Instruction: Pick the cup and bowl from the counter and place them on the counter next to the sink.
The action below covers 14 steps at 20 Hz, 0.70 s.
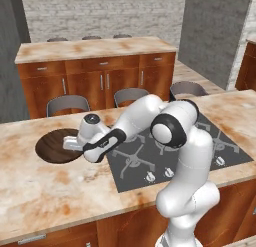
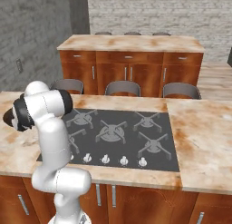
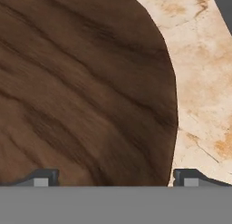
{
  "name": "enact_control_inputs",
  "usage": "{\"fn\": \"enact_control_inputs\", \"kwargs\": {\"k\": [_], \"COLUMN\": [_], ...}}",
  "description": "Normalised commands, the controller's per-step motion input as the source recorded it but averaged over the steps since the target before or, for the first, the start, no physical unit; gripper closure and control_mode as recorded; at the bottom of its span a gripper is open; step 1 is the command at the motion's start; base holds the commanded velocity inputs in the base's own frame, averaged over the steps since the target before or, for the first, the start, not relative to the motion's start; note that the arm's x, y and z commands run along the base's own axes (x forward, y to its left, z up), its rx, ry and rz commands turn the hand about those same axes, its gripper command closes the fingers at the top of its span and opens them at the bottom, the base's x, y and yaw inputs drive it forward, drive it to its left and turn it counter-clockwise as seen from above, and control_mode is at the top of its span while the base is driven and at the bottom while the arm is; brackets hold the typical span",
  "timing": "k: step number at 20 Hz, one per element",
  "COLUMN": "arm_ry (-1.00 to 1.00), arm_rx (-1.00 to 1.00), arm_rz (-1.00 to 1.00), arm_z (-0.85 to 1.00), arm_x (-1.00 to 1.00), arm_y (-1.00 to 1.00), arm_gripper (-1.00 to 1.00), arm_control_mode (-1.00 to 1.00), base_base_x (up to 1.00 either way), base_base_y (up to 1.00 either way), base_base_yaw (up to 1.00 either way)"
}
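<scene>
You have the bowl [image 1: 56, 146] lying on the near desk [image 1: 45, 191], to the left of the grey cooktop [image 1: 175, 151] and apart from its left edge by a strip of bare stone. The hand reaches out over the bowl's right rim in the left base view, and the gripper [image 3: 115, 177] sits low and close above the wood. In the hand view your fingers [image 3: 41, 177] stand wide apart with nothing between them: one tip is over the dark wood grain, the other [image 3: 189, 177] is just past the bowl's curved edge, over the mottled stone. That edge runs from the top of the hand view down to the tip on the stone side, so the rim lies between your two fingers, nearer the outer one.

Around the bowl you have bare desk on the near side, towards the front edge, and more to its left. Behind it the desk ends at its far edge, where three grey chair backs [image 1: 67, 103] stand close against it. Beyond those is a gap of floor and then a second cabinet run [image 1: 100, 66] with its own stone top.

In the right base view the arm's elbow rises at the left of the cooktop, and the stretch of desk [image 2: 204, 141] to the right of the burners is bare stone up to the picture's edge. A corner of the dark cooktop shows at the top corner of the hand view, well apart from the bowl's rim
</scene>
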Motion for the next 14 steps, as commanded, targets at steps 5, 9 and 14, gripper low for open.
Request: {"fn": "enact_control_inputs", "kwargs": {"k": [5,9,14], "arm_ry": [0.00,0.00,0.00], "arm_rx": [0.00,0.00,0.00], "arm_rz": [0.00,0.00,0.00], "arm_z": [0.00,0.00,0.04], "arm_x": [0.00,0.00,0.00], "arm_y": [0.00,0.00,0.00], "arm_gripper": [1.00,1.00,1.00], "arm_control_mode": [-1.00,-1.00,-1.00], "base_base_x": [0.00,0.00,0.00], "base_base_y": [0.00,0.00,0.00], "base_base_yaw": [0.00,0.00,0.00]}}
